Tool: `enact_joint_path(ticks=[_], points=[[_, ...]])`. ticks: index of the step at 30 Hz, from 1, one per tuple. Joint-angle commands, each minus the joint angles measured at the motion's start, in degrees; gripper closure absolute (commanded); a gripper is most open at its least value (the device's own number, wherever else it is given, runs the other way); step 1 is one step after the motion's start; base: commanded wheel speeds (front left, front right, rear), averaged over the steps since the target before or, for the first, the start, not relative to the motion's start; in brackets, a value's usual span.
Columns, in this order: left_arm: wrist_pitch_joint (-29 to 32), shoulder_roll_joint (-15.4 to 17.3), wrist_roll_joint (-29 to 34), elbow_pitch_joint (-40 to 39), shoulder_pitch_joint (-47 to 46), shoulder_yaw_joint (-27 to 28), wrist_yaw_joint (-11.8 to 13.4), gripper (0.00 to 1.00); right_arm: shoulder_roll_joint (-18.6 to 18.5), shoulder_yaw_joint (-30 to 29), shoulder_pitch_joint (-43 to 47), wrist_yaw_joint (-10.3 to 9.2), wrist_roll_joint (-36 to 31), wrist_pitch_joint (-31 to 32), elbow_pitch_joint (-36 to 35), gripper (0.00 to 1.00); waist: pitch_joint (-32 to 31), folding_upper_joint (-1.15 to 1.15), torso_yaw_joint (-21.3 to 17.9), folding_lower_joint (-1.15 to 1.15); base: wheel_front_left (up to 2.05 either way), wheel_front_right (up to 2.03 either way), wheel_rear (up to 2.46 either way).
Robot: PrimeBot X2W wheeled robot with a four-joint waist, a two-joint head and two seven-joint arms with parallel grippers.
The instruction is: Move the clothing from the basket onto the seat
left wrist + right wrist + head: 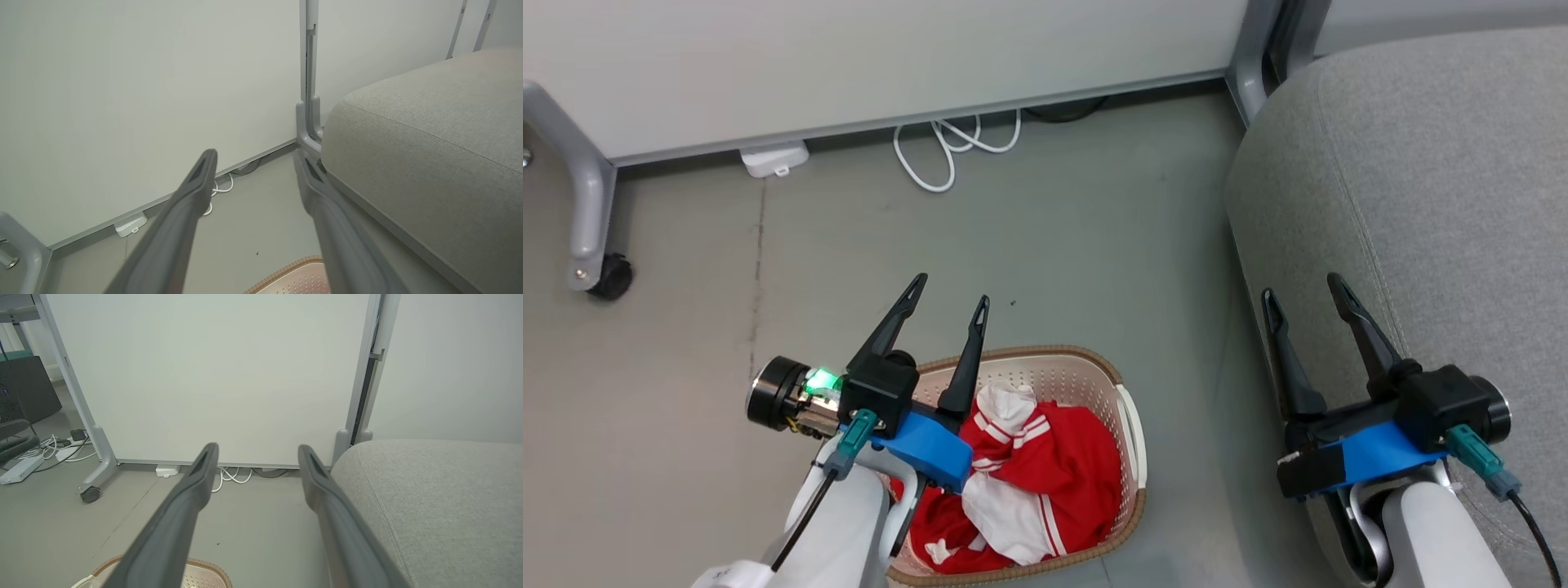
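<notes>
All clothing (pixel 1054 465) sits in basket (pixel 1062 382) beneath left claw (pixel 953 289).

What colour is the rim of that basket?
Brown, with a woven look: the rim runs round a cream basket. The head view shows it best.

You've got a basket (pixel 1062 380) in smooth cream perforated plastic with a brown woven-look rim, and the clothing (pixel 1078 465) in it is thin, soft red cloth with white trim, crumpled. The seat (pixel 1421 204) is matt grey woven fabric, coarse-grained with stitched seams, and the floor (pixel 1054 245) is smooth matt grey. On the left gripper (pixel 953 289) and right gripper (pixel 1301 287) you see matt dark plastic fingers, and the panel frame (pixel 584 188) looks like satin grey metal.
</notes>
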Motion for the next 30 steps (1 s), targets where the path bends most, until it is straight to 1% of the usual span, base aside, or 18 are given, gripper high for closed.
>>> enact_joint_path(ticks=[1, 14, 23, 30], points=[[-0.15, 0.48, 0.45, 0.63, -1.35, -0.33, -0.29, 0.00, -0.21, 0.01, -1.01, 0.13, -0.16, -0.20, -0.42, 0.00, 2.67, 0.00, -1.49, 0.00, 0.00, 0.00, 0.00], [-0.16, 3.06, -0.10, 14.66, -12.87, -8.10, -1.03, 0.00, -0.19, 0.46, -6.79, 0.11, 0.54, -0.20, -3.34, 0.00, 14.40, 0.00, -6.23, 0.00, 0.00, 0.00, 0.00], [-0.16, 4.51, -2.58, 25.44, -18.91, -14.52, -0.89, 0.00, -0.18, 0.09, -9.46, 0.08, -0.43, -0.20, -5.51, 0.00, 21.54, 0.00, -7.69, 0.00, 0.00, 0.00, 0.00], [-0.16, 5.53, -4.48, 32.97, -23.04, -18.27, -0.90, 0.00, -0.19, 0.79, -11.00, 0.08, -0.71, -0.20, -7.84, 0.00, 26.55, 0.00, -8.59, 0.00, 0.00, 0.00, 0.00]])
